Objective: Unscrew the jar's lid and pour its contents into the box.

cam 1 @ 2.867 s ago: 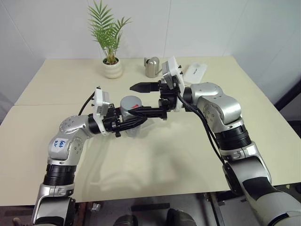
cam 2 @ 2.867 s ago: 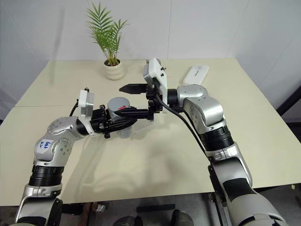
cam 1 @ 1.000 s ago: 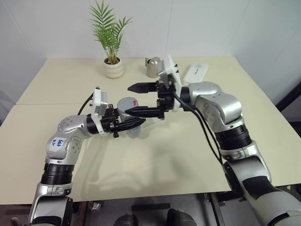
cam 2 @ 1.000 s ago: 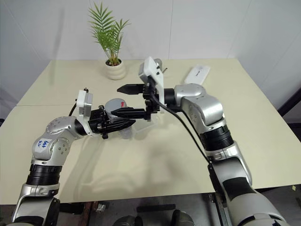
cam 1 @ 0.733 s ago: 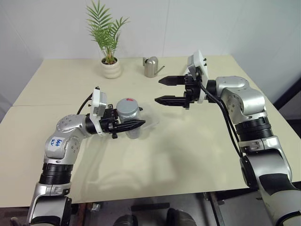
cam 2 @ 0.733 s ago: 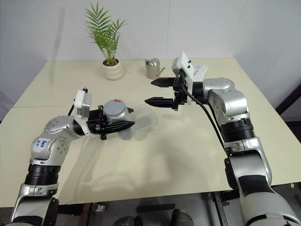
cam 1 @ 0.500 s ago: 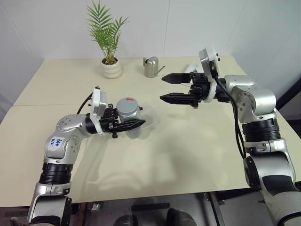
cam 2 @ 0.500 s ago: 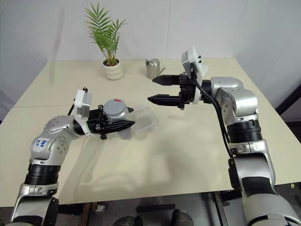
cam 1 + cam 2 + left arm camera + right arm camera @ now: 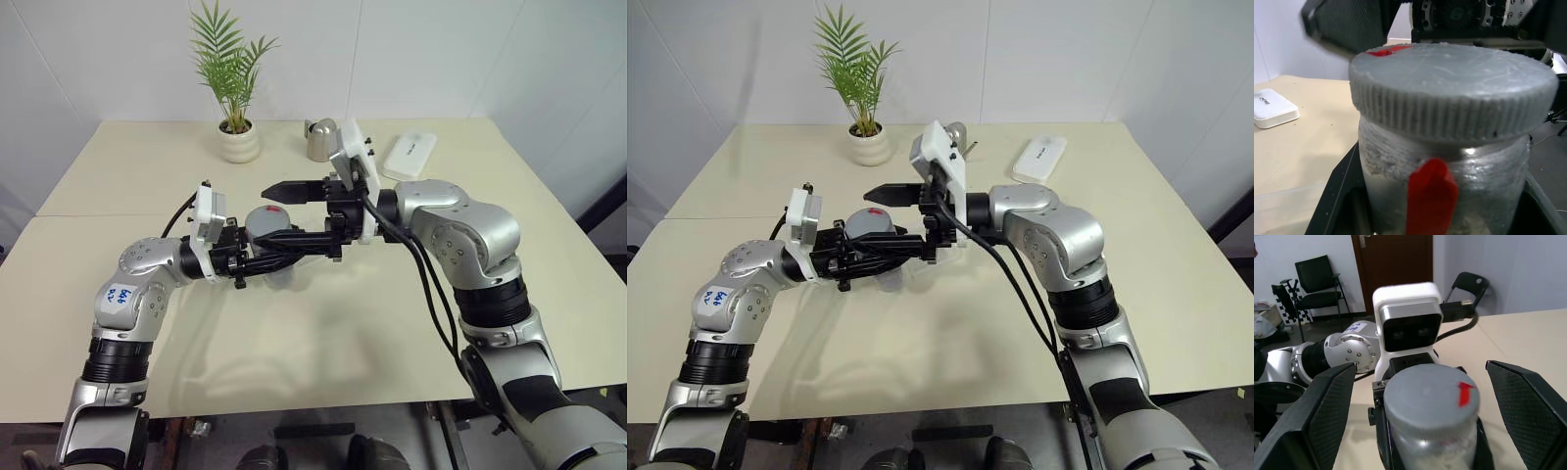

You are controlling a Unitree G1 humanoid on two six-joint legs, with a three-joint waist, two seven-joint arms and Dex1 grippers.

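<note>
The jar is small and clear with a scuffed, cloudy wall, and the ribbed grey lid with its red mark is on. The left gripper has it clamped above the table, and the right gripper has its jaws spread wide either side of the lid.
</note>
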